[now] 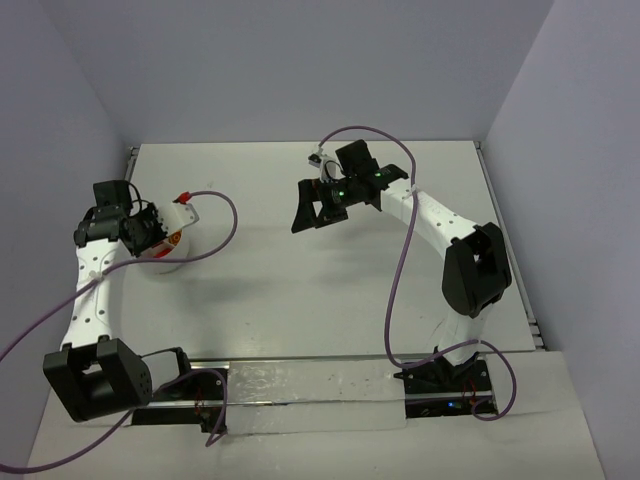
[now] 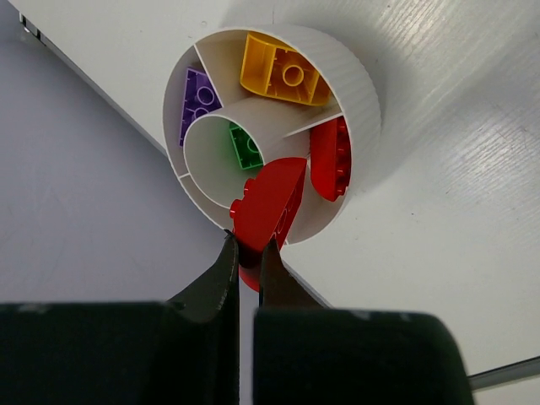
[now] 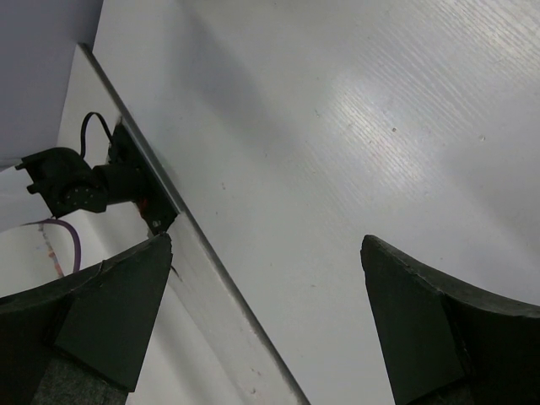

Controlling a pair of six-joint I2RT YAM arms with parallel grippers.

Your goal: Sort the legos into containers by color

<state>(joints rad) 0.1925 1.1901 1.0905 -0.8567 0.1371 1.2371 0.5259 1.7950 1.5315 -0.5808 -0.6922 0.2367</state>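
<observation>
**A:** What's the left claw point(image 2: 245, 257) doing?

**B:** It's clenched on a red curved brick point(image 2: 268, 207), low centre, over the divided white tub point(image 2: 363, 101). It's beside the pocket with another red brick point(image 2: 331, 159), so likely colour-matching. The right claw point(image 3: 266, 278) gapes empty over the counter point(image 3: 337, 101).

Glossy plastic legos point(image 2: 283, 74) — ribbed, matt white tub point(image 2: 361, 97).

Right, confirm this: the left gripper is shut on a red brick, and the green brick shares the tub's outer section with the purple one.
Wrong on the green brick: it lies in the tub's centre section, apart from the purple brick in an outer one, as the left wrist view shows. The left gripper is shut on a red brick.
</observation>
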